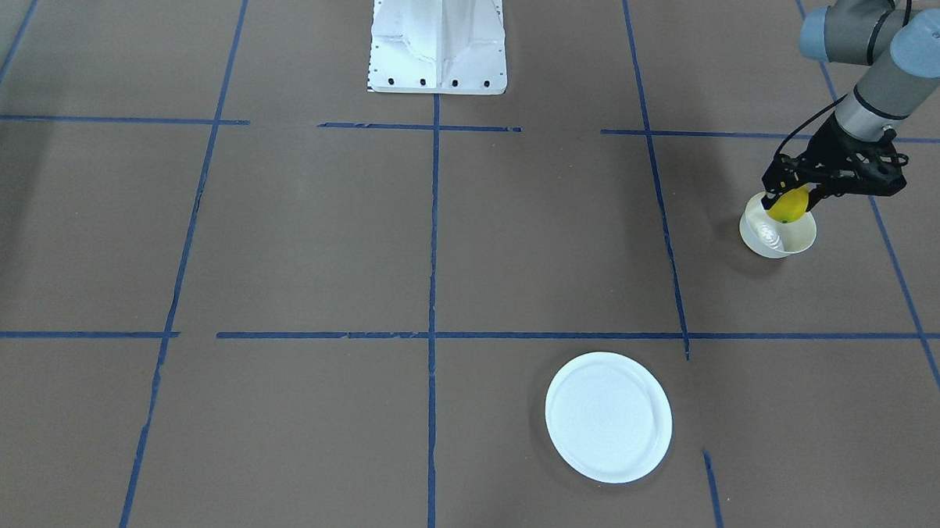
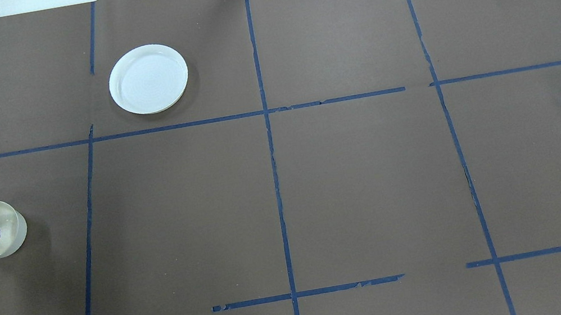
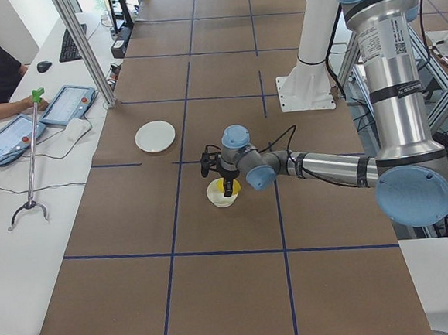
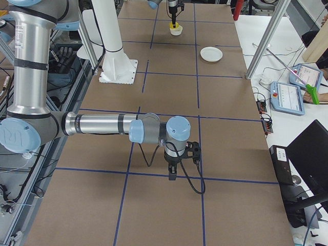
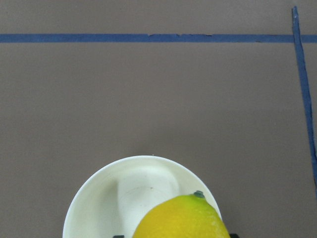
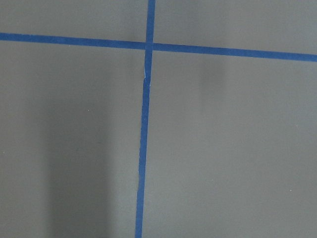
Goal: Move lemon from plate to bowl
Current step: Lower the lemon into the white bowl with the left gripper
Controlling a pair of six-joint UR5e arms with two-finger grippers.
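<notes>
Front-facing view, nearest first: the white plate (image 1: 608, 417) lies flat on the brown table (image 1: 322, 235). Farther back, well apart from it on the robot's left side, the left gripper (image 1: 789, 198) clamps the lemon (image 1: 791, 205) just above the bowl (image 1: 801, 243). The right gripper (image 4: 172, 174) is outside this view, and it is fully open.

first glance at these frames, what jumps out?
The bright yellow lemon, clamped in the left gripper right over the small bowl, near the left end of the table. Next, the white plate, with nothing on it, farther out toward the operators' side. The right gripper hangs over plain brown surface.
</notes>
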